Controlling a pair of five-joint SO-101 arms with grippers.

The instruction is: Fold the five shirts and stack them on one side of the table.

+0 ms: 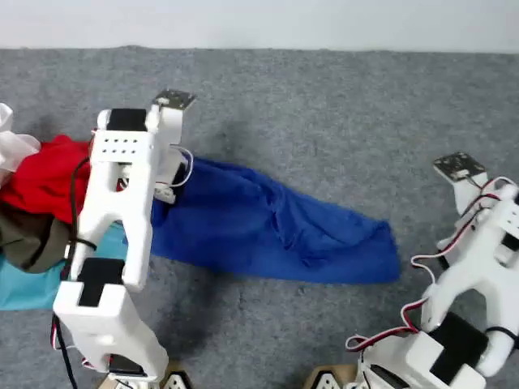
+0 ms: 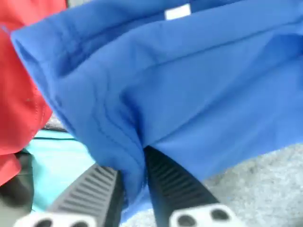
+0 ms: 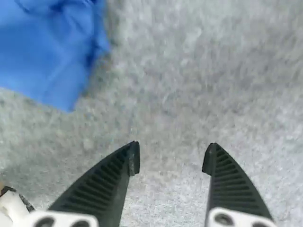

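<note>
A crumpled royal-blue cotton shirt (image 1: 276, 227) is laid lengthwise across the middle of the grey felt-covered table (image 1: 324, 105), reaching from the left arm almost to the right arm. A fold at its left end is pinched between the closed black ribbed fingers (image 2: 165, 175) of the left gripper (image 2: 135, 175). The right gripper (image 3: 173, 158) is held with its fingers partly open above bare felt, nothing between them, just beside the shirt's right end. At the table's left edge a heap of other garments is seen: a red shirt (image 1: 45, 178) touching the blue one, a dark olive shirt (image 1: 28, 235), a pale turquoise shirt (image 1: 24, 288) underneath, and a white cloth (image 1: 12, 146) behind.
</note>
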